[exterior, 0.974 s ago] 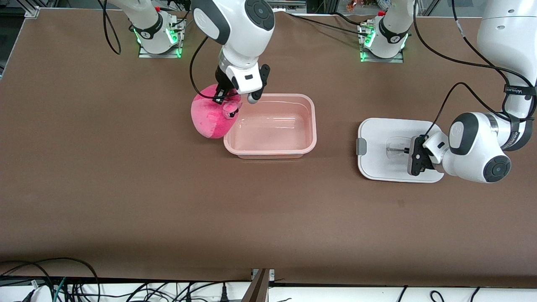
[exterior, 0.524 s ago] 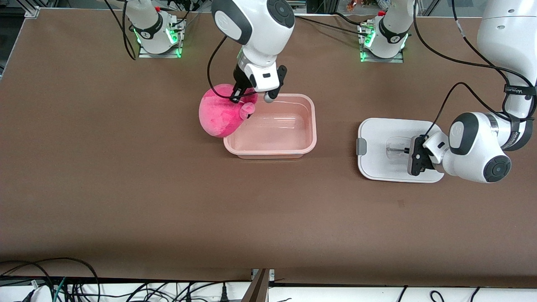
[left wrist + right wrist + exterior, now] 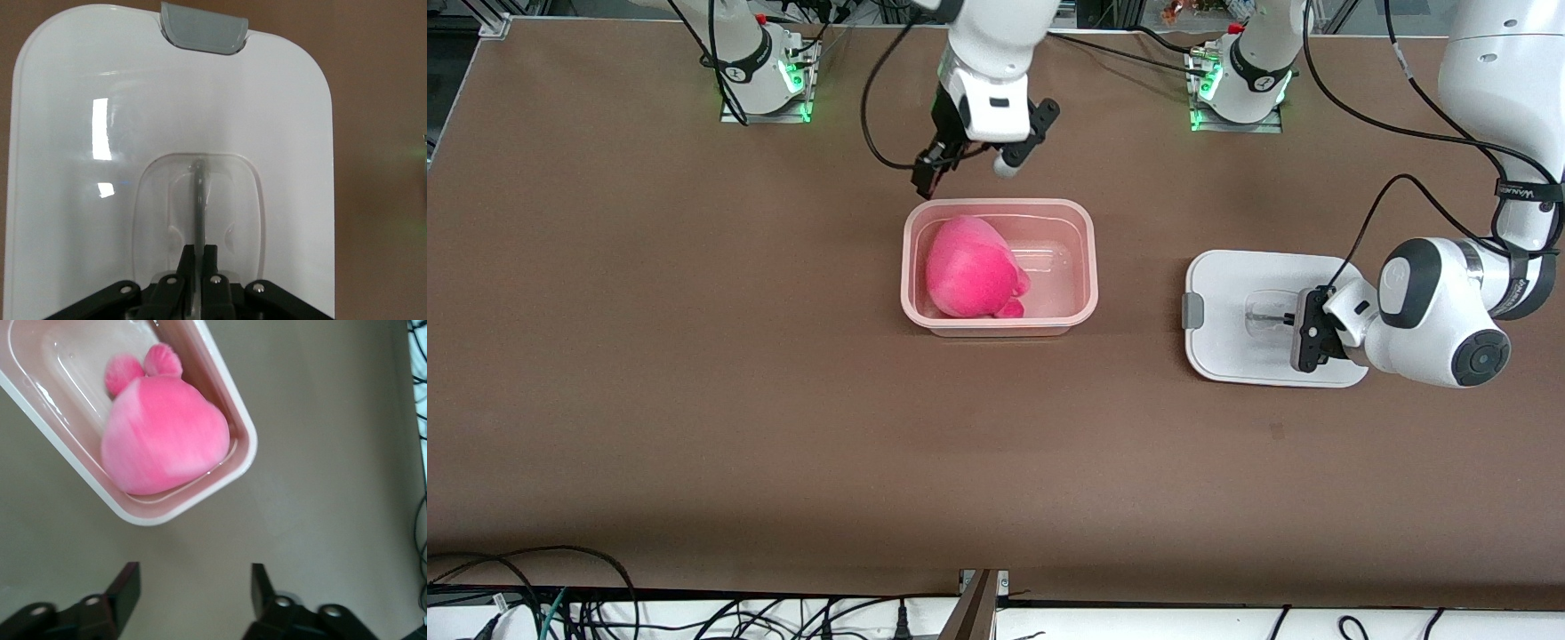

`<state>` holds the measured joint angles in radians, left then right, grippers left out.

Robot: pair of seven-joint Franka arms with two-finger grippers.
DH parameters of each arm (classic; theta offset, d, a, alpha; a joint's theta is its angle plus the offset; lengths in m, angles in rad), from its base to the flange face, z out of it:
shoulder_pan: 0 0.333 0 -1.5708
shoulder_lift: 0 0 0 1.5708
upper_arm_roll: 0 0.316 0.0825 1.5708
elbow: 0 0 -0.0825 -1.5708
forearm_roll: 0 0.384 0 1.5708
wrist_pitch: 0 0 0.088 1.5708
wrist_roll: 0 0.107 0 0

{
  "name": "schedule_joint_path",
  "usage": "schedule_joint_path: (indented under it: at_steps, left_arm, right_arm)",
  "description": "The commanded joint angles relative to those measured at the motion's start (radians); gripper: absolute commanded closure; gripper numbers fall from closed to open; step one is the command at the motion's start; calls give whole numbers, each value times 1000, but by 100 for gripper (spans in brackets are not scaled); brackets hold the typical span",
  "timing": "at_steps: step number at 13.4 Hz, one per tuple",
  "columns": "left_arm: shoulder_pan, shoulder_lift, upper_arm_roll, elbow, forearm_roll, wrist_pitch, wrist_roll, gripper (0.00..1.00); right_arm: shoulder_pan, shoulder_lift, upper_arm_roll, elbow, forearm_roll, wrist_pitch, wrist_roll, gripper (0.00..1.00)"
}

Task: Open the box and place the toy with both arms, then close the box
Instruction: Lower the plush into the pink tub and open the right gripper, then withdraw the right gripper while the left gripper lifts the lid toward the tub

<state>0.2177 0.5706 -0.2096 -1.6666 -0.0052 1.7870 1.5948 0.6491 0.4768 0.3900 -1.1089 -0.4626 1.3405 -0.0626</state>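
Brown tabletop (image 3: 694, 400), matte, with loose cables along the edge nearest the front camera.

Landmark: box (image 3: 999, 327), open, translucent pinkish tub, sitting flat.

Lid (image 3: 1227, 284): white, off the box, held up above the tabletop toward the left arm's end, well apart from the box and a touch nearer to the front camera than it. One grey clip (image 3: 1192, 311) shows on the lid edge that faces the box. In the left wrist view the lid (image 3: 67, 167) fills the frame, with the clip (image 3: 203, 30) at one end and the recessed clear handle (image 3: 199, 193) at the centre.

Left pincer (image 3: 1288, 317): holding the lid up, fingers closed on the thin upright bar of the centre handle; the left wrist view shows the pincer (image 3: 198, 257) pinching that bar.

Toy (image 3: 971, 268): hot-pink plush, lying inside the box, in the half toward the right arm's end, touching the floor and the wall there. Eyes not visible. Right wrist view shows the toy (image 3: 163, 433) with two small pink nubs pointing into the box's free half; box rim (image 3: 243, 447) around it.

Right pincer (image 3: 934, 173): up in the air over bare tabletop just beside the box's edge toward the robots' bases. Fingers spread apart, nothing between them; right wrist view confirms (image 3: 195, 590).
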Motion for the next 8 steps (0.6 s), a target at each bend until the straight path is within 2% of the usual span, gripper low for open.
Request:
schedule_joint_path:
  at_steps: [1, 3, 6, 8]
  left_arm:
    - [3, -32, 1, -13, -22, -8, 34, 100]
    - [-9, -69, -1, -10, -21, -17, 28, 100]
    - [-53, -144, -4, 13, -10, -70, -60, 100]
    - [-104, -178, -5, 75, -6, -188, -153, 100]
  right_arm:
    - [-12, -13, -16, 44, 19, -35, 10, 0]
    - [-103, -21, -14, 44, 63, -34, 10, 0]
    - [-317, -38, -14, 44, 131, -34, 13, 0]
    - [-464, -44, -14, 44, 160, -21, 13, 0]
